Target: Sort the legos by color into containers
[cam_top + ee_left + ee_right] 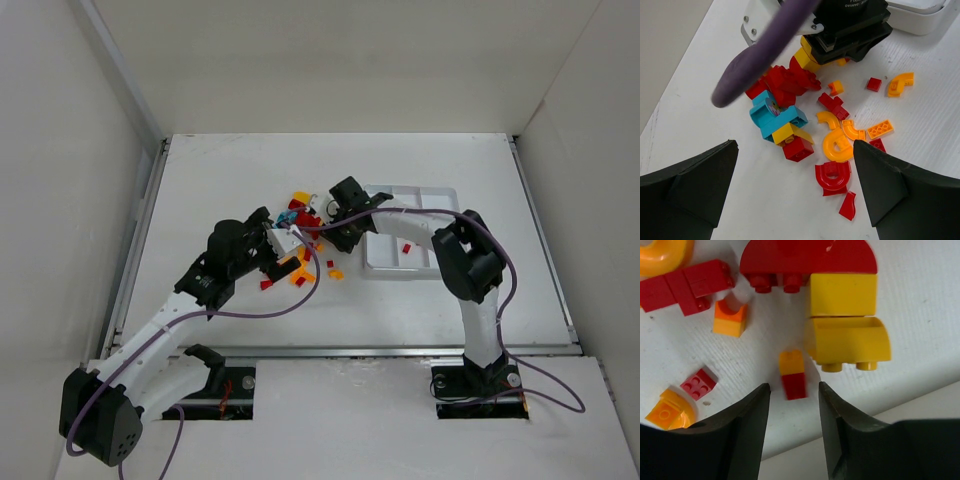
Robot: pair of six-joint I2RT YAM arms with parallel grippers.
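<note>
Gap on both sides: my right pincer (794, 385) stands part-spread around a small orange-and-red brick (792, 374) at its tips, not pinching it. Just beyond lie two yellow blocks (842, 294) and a red dome piece (807, 257), more legos (685, 287) to their left. My left pincer (795, 145) hangs spread wide above those same legos, and the white tray (440, 192) sits behind my right pincer.

Your white table (250, 170) has the loose legos (299, 272) scattered just off centre toward 9 o'clock. They're mostly red and orange-yellow, plus a couple of teal bricks (790, 119) stuck in a clump. The white three-compartment tray (440, 190) sits at 3 o'clock of the pile, close beside it.
</note>
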